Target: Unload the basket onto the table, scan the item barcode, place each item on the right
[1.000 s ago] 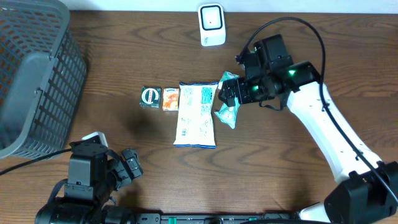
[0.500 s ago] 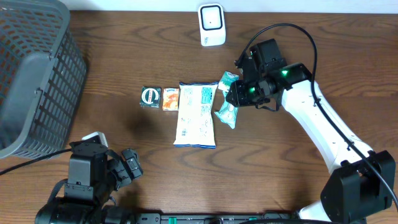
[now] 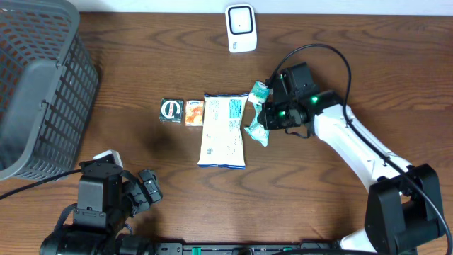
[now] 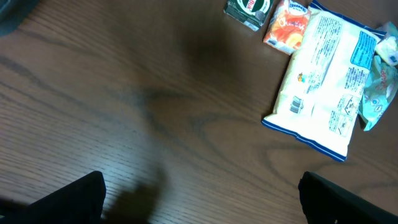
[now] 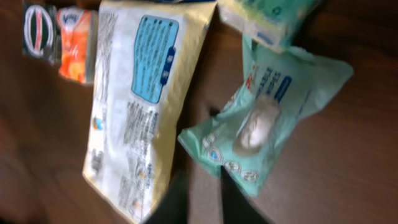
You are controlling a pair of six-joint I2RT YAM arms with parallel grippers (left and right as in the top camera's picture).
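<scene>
Teal is the colour we are following: a teal wipes pack (image 5: 261,124) is lying flat on the wooden table (image 3: 318,205), just beside the right edge of a long white snack bag (image 3: 224,129). We are seeing the right gripper (image 3: 256,117) hanging directly over this pack, its arm reaching in from the right side of the table. From the right wrist camera, we are looking at its two dark fingers (image 5: 236,199) drawn narrow, nearly together. They are not pinching the wrapper, but we cannot tell whether they are touching it.

A second teal pack (image 3: 260,90) is sitting just beyond the first, on the side nearer the white scanner (image 3: 241,28). The scanner is standing at the far edge of the table, well apart from both packs.

Left of the snack bag, we are finding a small orange carton (image 3: 195,112) and a dark green box (image 3: 170,110) lying side by side, touching. A grey basket (image 3: 42,85) is filling the far left corner.

The left gripper (image 4: 202,180) is hanging high at the near edge, jaws spread wide and holding nothing, well apart from the row of items.
</scene>
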